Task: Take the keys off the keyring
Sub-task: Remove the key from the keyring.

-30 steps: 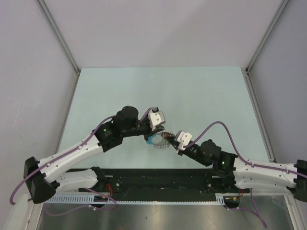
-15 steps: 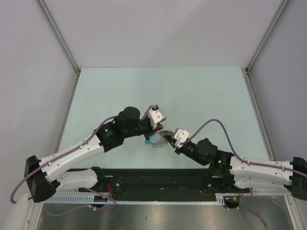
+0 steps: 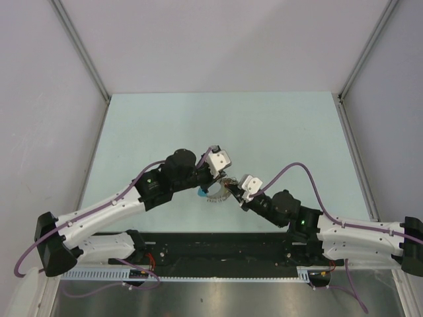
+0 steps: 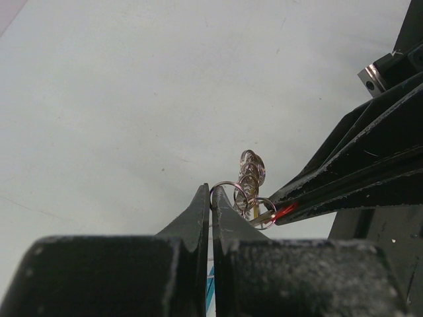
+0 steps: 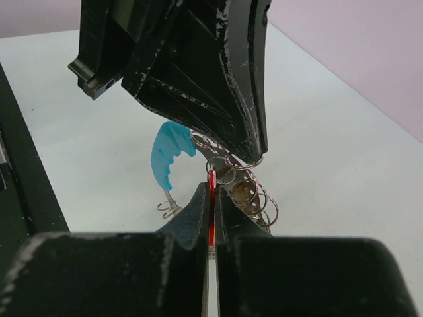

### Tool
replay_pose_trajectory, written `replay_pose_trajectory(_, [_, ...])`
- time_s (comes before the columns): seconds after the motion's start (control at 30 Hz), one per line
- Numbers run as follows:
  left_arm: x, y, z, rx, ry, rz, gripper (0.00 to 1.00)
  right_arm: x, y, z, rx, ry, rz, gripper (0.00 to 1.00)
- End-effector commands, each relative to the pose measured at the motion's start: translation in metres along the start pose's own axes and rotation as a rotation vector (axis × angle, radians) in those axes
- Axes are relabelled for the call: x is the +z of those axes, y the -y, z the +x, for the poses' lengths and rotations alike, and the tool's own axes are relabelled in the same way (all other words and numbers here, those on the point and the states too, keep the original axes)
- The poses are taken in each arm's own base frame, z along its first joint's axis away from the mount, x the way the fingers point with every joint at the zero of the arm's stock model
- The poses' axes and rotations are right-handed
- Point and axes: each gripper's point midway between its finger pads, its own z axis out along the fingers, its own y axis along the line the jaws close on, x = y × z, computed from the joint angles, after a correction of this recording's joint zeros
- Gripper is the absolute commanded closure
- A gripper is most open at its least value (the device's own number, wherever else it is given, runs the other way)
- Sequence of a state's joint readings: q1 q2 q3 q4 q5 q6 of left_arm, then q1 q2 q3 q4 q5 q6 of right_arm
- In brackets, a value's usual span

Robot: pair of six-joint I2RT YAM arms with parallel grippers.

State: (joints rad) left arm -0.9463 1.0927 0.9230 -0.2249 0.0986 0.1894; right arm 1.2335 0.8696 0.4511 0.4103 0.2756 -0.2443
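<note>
Pinched shut on one silvery loop at the back of the keyring (image 4: 250, 177) with the left gripper (image 4: 210, 191), hung over the table (image 3: 264, 125) (blue arc (image 5: 168, 155) dangling from the keyring's left), clamped tight at the keyring's right on the red-headed key (image 4: 285, 211) with the right gripper (image 5: 211, 188).

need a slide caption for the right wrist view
Close-up: the right gripper pinches the red-headed key while the left gripper holds the keyring beside its blue arc.
</note>
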Motion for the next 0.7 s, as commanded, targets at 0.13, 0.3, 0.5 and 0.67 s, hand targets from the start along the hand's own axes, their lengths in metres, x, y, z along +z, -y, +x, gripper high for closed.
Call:
replay_pose_trajectory(0.13, [-0.011, -0.017, -0.034, 0.154, 0.184, -0.084, 1.00, -0.004, 0.024, -0.062, 0.107, 0.187, 0.046, 1.00])
replay_pose_trajectory(0.3, [-0.009, -0.013, -0.025, 0.193, 0.167, -0.064, 1.00, -0.010, 0.043, -0.064, 0.162, 0.198, 0.059, 1.00])
replay_pose_trajectory(0.5, [-0.002, -0.001, -0.019, 0.216, 0.147, 0.002, 1.00, -0.013, 0.054, -0.067, 0.191, 0.217, 0.036, 1.00])
replay_pose_trajectory(0.67, [0.002, 0.007, -0.012, 0.227, 0.112, 0.050, 1.00, -0.017, 0.062, -0.064, 0.209, 0.210, 0.032, 1.00])
